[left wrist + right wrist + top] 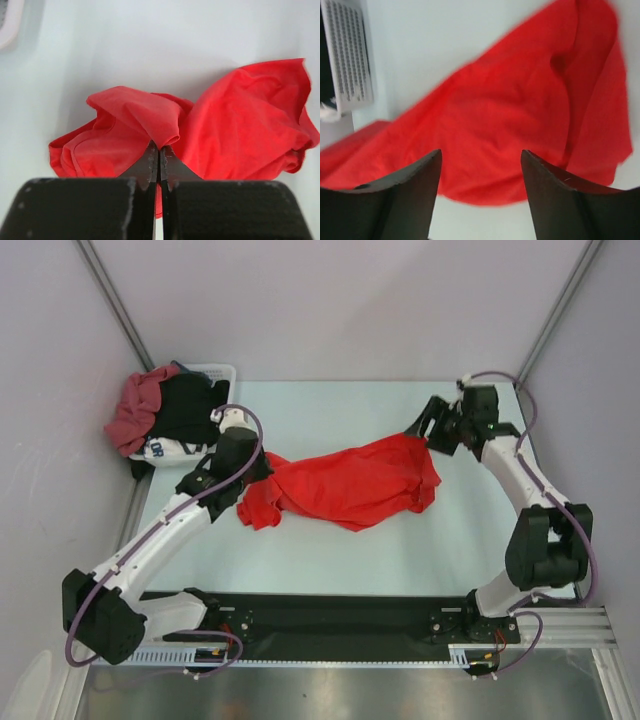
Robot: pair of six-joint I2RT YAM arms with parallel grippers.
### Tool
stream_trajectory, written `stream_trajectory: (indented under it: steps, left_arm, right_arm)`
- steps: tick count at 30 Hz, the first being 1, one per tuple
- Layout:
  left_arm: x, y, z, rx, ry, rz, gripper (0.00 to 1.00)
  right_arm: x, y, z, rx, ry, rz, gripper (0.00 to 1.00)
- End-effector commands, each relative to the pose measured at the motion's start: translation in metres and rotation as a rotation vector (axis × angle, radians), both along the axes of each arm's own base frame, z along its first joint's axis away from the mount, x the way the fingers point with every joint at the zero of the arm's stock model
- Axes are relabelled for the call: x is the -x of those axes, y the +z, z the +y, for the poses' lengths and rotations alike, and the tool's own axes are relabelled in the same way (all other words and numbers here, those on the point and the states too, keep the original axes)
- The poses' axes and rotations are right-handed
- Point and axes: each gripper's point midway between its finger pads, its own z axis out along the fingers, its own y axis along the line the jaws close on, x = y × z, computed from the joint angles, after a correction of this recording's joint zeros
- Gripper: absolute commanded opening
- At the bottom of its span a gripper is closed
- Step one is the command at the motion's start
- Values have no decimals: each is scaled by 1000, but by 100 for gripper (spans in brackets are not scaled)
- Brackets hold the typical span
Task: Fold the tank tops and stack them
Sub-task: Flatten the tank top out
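Pinching left gripper (159, 150): the jaws are pressed together on a raised fold of the red top (350, 485), at the cloth's left end. Fabric bunches on both sides of the fingertips.
Right gripper (480, 152): the jaws stand wide apart and hold nothing. It sits at the red top's far right corner. In the right wrist view the cloth lies just past the two fingers.
Red top: it lies crumpled in the middle of the table (330, 560), stretched sideways between the two grippers. Its left end is gathered into a narrow bunch and its right part spreads wider. It is not folded.
Maroon top (138, 405): it is heaped at the table's far left corner, draped over the left rim of a white basket (215, 371), well apart from the red top.
Black garment (188, 405): it is piled in the basket, touching the maroon top's right side.
White cloth (165, 448): it has dark lettering and sits at the near edge of the pile, just beside the left arm.
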Motion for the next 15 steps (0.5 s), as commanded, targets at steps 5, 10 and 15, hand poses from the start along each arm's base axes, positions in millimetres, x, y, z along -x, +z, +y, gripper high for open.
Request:
stream_trajectory:
  steps: [5,10,15]
  left_arm:
    - [-39,9,12,69,14,-21,0]
    - [-51,-1,21,64,44,4,0]
    - [-49,-4,20,68,28,8,0]
  right_arm:
    - [96,-20,32,-35,173,-100,60]
    - [136,-64,57,115,238,-29,80]
    - [143,-98,65,239,228,21,77]
